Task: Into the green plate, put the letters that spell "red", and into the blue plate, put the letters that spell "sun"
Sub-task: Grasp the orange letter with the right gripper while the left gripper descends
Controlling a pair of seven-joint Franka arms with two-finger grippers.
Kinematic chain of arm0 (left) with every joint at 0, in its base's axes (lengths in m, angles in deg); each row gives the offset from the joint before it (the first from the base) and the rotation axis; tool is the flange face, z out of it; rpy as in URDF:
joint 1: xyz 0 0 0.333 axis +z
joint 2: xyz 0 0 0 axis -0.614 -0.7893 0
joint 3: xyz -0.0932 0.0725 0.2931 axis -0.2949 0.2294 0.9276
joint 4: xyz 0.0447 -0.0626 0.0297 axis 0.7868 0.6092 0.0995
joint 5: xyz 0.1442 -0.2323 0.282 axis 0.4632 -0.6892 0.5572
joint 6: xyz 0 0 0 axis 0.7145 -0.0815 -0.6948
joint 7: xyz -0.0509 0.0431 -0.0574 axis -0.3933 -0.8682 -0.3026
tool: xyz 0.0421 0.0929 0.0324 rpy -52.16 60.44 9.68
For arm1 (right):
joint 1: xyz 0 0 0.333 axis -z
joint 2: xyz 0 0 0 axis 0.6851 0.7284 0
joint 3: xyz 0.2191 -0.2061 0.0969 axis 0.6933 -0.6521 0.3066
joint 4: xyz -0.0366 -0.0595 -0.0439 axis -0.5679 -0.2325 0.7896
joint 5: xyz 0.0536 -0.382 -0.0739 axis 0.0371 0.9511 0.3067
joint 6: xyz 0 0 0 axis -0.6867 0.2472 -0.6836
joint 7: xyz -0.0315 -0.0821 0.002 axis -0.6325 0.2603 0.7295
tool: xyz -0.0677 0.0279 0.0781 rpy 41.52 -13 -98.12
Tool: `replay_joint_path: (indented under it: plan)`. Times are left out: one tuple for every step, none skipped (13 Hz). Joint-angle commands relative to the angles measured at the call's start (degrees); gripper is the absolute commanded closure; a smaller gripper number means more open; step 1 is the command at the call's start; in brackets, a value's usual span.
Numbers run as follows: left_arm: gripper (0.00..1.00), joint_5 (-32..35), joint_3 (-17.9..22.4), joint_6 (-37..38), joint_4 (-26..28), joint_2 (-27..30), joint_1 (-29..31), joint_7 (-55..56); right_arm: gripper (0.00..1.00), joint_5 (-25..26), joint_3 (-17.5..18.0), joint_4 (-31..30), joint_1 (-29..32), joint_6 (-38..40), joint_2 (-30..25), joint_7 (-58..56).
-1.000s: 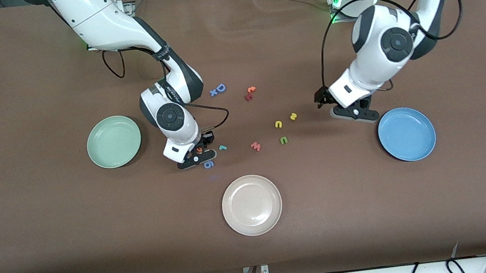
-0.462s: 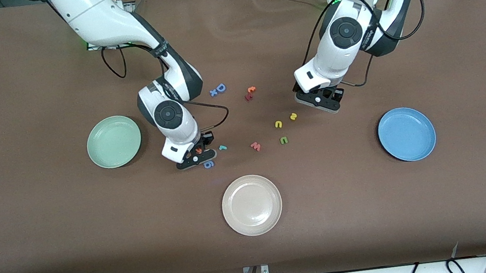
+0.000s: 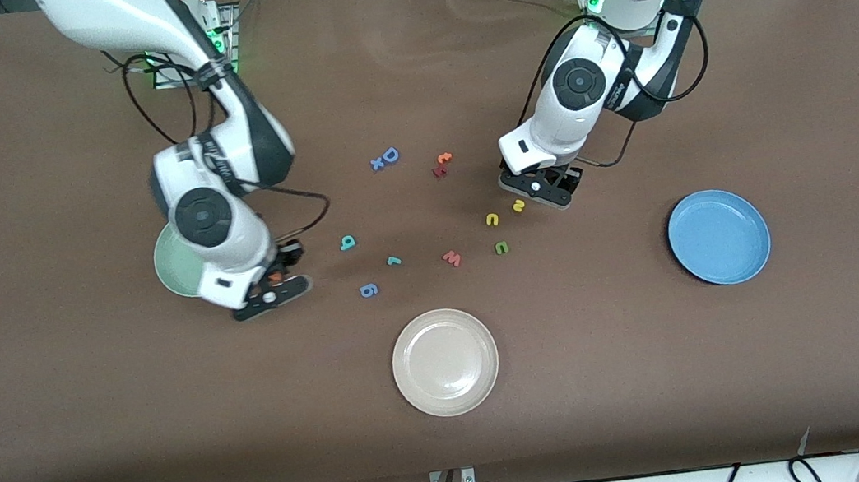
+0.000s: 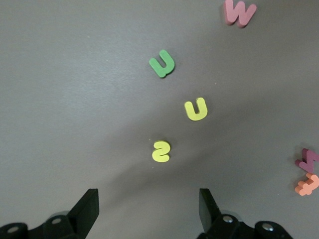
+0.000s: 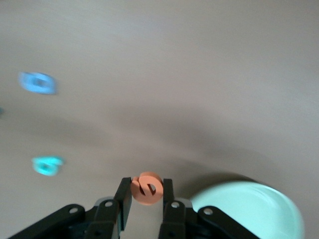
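The orange "e" (image 5: 146,188) sits clenched between the fingers of our right hand (image 3: 274,282), up in the air just beside the green plate (image 3: 176,270), whose rim shows partly under the arm. On the counter (image 3: 88,419) lie the teal "d" (image 3: 347,242) and teal "r" (image 3: 394,260), near each other. Toward the left arm's end, our left hand (image 3: 537,191) hangs with fingers spread wide over the yellow "s" (image 4: 161,151), with the yellow "u" (image 4: 196,109) and green "n" (image 4: 162,65) close by. The blue plate (image 3: 719,237) holds nothing.
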Motion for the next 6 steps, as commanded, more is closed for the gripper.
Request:
replay_joint_path:
  plan:
    - [0.15, 1.81, 0.8, -3.64, 0.65, -1.67, -1.47, 0.55, 0.83, -0.41, -6.29, -11.01, -0.2, -1.12, -4.14, -3.41]
    - [0.18, 1.81, 0.97, -4.09, 0.66, -2.55, -1.74, 0.55, 0.82, -0.41, -8.06, -13.48, -0.12, -3.21, -3.79, -3.5]
    - [0.19, 1.9, 1.23, -4.44, 0.57, -3.26, -2.43, 0.55, 0.82, -0.59, -8.42, -16.63, -0.03, -6.98, -3.53, -3.16]
    - [0.23, 2.77, 1.5, -5.66, 0.65, -3.87, -3.05, 0.55, 0.81, -0.68, -8.43, -19.54, 0.32, -10.41, -3.09, -2.54]
    - [0.24, 4.0, 1.94, -6.81, 0.66, -4.84, -3.67, 0.55, 0.81, -0.59, -8.43, -21.39, 1.89, -12.79, -2.39, -2.71]
    - [0.24, 5.06, 3.07, -7.69, 0.57, -5.72, -4.63, 0.55, 0.81, -0.59, -8.43, -22.72, 3.21, -13.6, -2.3, -2.8]
